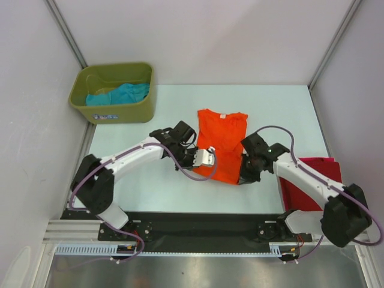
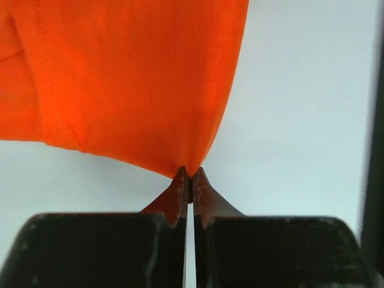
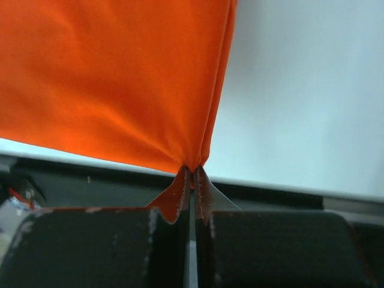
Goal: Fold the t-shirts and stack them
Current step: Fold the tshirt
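With my left hand [image 2: 189, 175] and right hand [image 3: 192, 171] each pinching what looks like a near corner of the orange shirt [image 1: 223, 129] on the tabletop [image 1: 150, 192], I should lift both evenly toward the collar, keeping the hem taut.

one orange t-shirt [image 1: 223, 129], one dark red t-shirt [image 1: 321, 166], one teal t-shirt [image 1: 123, 93], one olive bin [image 1: 138, 111]

A spread t-shirt [image 1: 223, 141] lies mid-frame on the table [image 1: 150, 192]; the bin [image 1: 135, 111] at upper left holds a crumpled t-shirt [image 1: 123, 94]; a folded t-shirt [image 1: 297, 195] lies lower right.
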`<action>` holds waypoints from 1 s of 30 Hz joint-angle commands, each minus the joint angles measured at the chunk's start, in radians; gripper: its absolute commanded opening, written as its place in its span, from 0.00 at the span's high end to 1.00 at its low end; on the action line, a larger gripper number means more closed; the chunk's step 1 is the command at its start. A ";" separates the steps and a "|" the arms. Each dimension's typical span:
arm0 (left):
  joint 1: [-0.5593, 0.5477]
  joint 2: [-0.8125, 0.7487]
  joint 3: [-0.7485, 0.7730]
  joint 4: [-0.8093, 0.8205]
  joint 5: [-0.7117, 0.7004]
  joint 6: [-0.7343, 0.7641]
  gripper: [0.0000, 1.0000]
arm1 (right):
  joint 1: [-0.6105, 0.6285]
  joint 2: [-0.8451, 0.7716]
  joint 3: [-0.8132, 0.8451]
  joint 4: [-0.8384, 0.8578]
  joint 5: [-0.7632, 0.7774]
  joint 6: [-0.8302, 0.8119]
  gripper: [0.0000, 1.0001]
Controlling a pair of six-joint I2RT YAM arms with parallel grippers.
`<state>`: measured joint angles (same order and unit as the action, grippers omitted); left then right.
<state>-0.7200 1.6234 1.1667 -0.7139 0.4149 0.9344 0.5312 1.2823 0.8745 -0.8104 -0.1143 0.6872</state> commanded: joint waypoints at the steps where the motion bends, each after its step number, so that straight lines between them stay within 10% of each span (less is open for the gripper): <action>1: -0.018 -0.123 0.004 -0.266 0.096 -0.003 1.00 | 0.090 -0.098 0.009 -0.229 -0.008 0.124 1.00; 9: -0.013 -0.186 0.060 -0.423 0.173 0.023 1.00 | 0.179 -0.184 0.119 -0.379 -0.004 0.215 1.00; 17: 0.189 0.062 0.344 -0.256 0.222 -0.137 1.00 | -0.173 0.075 0.296 -0.159 0.057 -0.110 1.00; 30: 0.264 0.503 0.847 -0.168 0.093 -0.262 1.00 | -0.326 0.465 0.521 0.134 0.056 -0.152 1.00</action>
<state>-0.4732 2.1109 1.9282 -0.9268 0.5636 0.7361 0.2276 1.7081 1.3338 -0.7410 -0.1005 0.5667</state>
